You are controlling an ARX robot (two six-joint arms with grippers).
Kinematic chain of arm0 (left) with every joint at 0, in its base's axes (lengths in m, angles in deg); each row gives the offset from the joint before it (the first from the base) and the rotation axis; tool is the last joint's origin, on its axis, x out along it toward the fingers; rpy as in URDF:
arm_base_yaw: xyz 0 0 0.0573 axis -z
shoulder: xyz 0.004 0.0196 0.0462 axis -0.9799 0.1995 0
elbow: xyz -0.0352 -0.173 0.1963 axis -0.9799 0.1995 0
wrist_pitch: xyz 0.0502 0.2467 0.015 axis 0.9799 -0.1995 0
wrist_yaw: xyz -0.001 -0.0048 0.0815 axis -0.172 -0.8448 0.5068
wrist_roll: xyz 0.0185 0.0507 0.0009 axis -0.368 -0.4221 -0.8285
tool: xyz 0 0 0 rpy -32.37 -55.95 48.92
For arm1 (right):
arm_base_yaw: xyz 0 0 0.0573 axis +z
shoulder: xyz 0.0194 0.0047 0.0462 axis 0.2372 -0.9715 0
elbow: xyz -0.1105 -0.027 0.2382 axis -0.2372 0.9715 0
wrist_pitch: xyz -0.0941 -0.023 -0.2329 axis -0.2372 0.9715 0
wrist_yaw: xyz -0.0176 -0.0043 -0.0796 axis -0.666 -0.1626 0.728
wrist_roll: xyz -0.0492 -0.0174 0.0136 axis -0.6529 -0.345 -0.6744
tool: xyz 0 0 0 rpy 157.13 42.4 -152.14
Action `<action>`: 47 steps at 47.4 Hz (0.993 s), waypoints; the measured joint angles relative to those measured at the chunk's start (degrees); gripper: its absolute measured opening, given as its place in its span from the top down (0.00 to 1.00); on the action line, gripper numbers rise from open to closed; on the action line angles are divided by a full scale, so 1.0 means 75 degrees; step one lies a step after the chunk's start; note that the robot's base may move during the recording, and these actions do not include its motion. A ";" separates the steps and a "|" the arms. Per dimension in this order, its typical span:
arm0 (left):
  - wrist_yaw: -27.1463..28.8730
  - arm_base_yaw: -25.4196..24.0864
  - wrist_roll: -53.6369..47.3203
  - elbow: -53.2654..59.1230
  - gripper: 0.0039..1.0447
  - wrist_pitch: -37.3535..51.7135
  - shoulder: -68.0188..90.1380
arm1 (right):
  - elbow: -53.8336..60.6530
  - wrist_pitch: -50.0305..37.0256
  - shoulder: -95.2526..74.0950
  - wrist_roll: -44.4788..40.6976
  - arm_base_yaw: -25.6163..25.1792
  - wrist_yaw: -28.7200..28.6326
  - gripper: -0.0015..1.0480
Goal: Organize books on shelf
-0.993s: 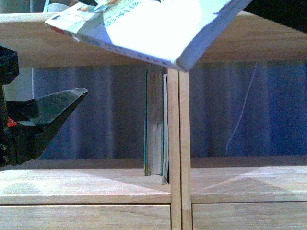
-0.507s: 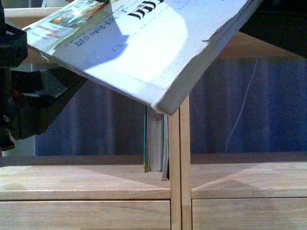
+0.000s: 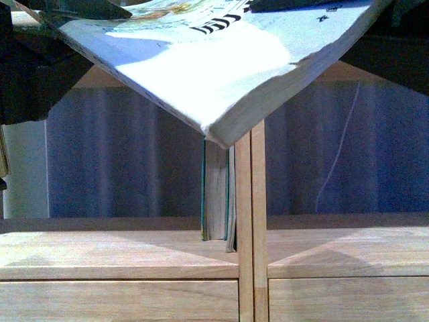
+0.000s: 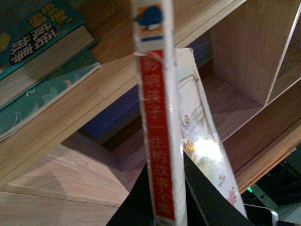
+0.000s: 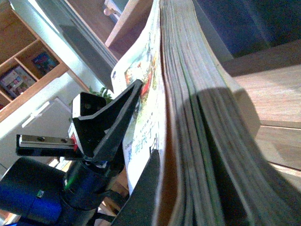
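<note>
Both grippers are clamped on the thin pale paperback with red and black characters (image 3: 201,74).
- Left gripper (image 4: 164,188): the paperback's red-and-white spine runs between its black fingers (image 4: 207,207).
- Right gripper (image 5: 181,155): the page edge sits between its jaws, with one finger (image 5: 143,195) flat on the cover.

You hold the paperback tilted, spanning from one gripper to the other, with its lowest corner pointing down between them.

Edges: that corner hangs over the thick teal-covered book with yellowed pages (image 3: 214,194) and hides its top. You cannot tell whether they touch. The teal book stands upright below the grippers. A thin teal-covered book (image 3: 232,215) is pressed between it and the upright divider (image 3: 251,268) of the light wooden shelving unit (image 3: 348,258).

Room to move: bare shelf board (image 3: 100,255) runs from the teal book out to the left gripper's side.

Surface: pale grained wood, with plain drawer fronts (image 3: 114,302) under the board.

Room: a blue-grey backdrop (image 3: 120,154) shows through the open compartments. A thin white cord (image 3: 338,154) hangs on the right gripper's side. Near the left gripper, two teal-covered books (image 4: 37,52) stand upright side by side against the wooden divider.
</note>
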 joint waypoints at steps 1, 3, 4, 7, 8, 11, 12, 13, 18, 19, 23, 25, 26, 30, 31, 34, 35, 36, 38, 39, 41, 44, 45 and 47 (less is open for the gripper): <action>0.0000 0.0000 0.0009 0.0000 0.93 0.0000 -0.0006 | 0.0009 0.0000 0.0000 0.0023 0.0000 -0.0003 0.93; -0.0006 0.0000 0.0032 0.0000 0.94 0.0000 -0.0015 | 0.0009 0.0000 0.0000 0.0026 0.0000 0.0017 0.93; -0.0006 0.0000 0.0035 0.0000 0.94 0.0000 -0.0015 | 0.0009 0.0000 0.0000 0.0026 -0.0003 0.0026 0.93; -0.0003 0.0000 0.0041 0.0000 0.94 0.0000 -0.0017 | 0.0006 0.0099 0.0000 0.0017 -0.0006 0.0085 0.93; 0.0000 0.0000 0.0044 0.0000 0.94 -0.0003 -0.0017 | 0.0006 0.0105 0.0000 -0.0012 -0.0017 0.0140 0.91; 0.0020 0.0000 0.0003 0.0000 0.94 -0.0029 -0.0020 | 0.0012 0.0099 -0.0003 -0.0035 -0.0085 0.0233 0.80; 0.0032 0.0000 -0.0012 0.0000 0.94 -0.0061 -0.0029 | 0.0015 0.0032 -0.0003 -0.0041 -0.0122 0.0233 0.76; 0.0038 -0.0003 -0.0061 0.0000 0.94 -0.0102 -0.0041 | 0.0017 -0.0050 -0.0003 -0.0044 -0.0166 0.0280 0.72; -0.0079 -0.0230 -0.0329 -0.0003 0.94 -0.0440 -0.0122 | 0.0015 -0.0530 -0.0032 -0.0289 -0.0729 0.0507 0.53; -0.0125 -0.0309 -0.0356 -0.0006 0.94 -0.0490 -0.0134 | 0.0015 -0.0629 -0.0061 -0.0286 -0.0889 0.0507 0.49; -0.0221 -0.0825 -0.0775 -0.0102 0.94 -0.0895 -0.0166 | -0.0082 -0.1029 -0.0341 -0.0184 -0.1958 0.0839 0.33; -0.0224 -0.1026 -0.0970 -0.0143 0.94 -0.1043 -0.0172 | -0.0152 -0.1029 -0.0455 -0.0181 -0.2320 0.0933 0.28; -0.0219 -0.1154 -0.1052 -0.0172 0.94 -0.1142 -0.0175 | -0.0195 -0.1014 -0.0536 -0.0184 -0.2556 0.0991 0.25; -0.0224 -0.1542 -0.1469 -0.0303 0.94 -0.1480 -0.0219 | -0.0271 -0.1064 -0.0822 -0.0460 -0.3267 0.1422 0.15; -0.0224 -0.1597 -0.1600 -0.0326 0.94 -0.1530 -0.0230 | -0.0274 -0.1067 -0.0883 -0.0615 -0.3413 0.1533 0.13; -0.0221 -0.1888 -0.2063 -0.0420 0.94 -0.1749 -0.0286 | -0.0294 -0.1043 -0.1040 -0.0880 -0.3797 0.1664 0.07; -0.0195 -0.1996 -0.2361 -0.0469 0.94 -0.1859 -0.0315 | -0.0300 -0.1008 -0.1125 -0.1075 -0.4030 0.1751 0.06; -0.0166 -0.2168 -0.2739 -0.0527 0.94 -0.1938 -0.0338 | -0.0315 -0.0941 -0.1221 -0.1239 -0.4299 0.1833 0.06; -0.0134 -0.2401 -0.3270 -0.0600 0.94 -0.1955 -0.0341 | -0.0347 -0.0769 -0.1314 -0.1373 -0.4613 0.1862 0.07; -0.0119 -0.2527 -0.3541 -0.0638 0.94 -0.1955 -0.0341 | -0.0367 -0.0635 -0.1364 -0.1431 -0.4814 0.1862 0.07; -0.0082 -0.2786 -0.4065 -0.0705 0.94 -0.1938 -0.0329 | -0.0370 -0.0519 -0.1434 -0.1518 -0.5080 0.1912 0.07; 0.0003 -0.3168 -0.4846 -0.0766 0.94 -0.1722 -0.0242 | -0.0373 -0.0507 -0.1469 -0.1571 -0.5190 0.1918 0.07; 0.0006 -0.3348 -0.5217 -0.0816 0.94 -0.1620 -0.0172 | -0.0373 -0.0507 -0.1469 -0.1577 -0.5211 0.1915 0.07; -0.0032 -0.3555 -0.5686 -0.0868 0.94 -0.1425 -0.0052 | -0.0373 -0.0507 -0.1469 -0.1594 -0.5219 0.1912 0.07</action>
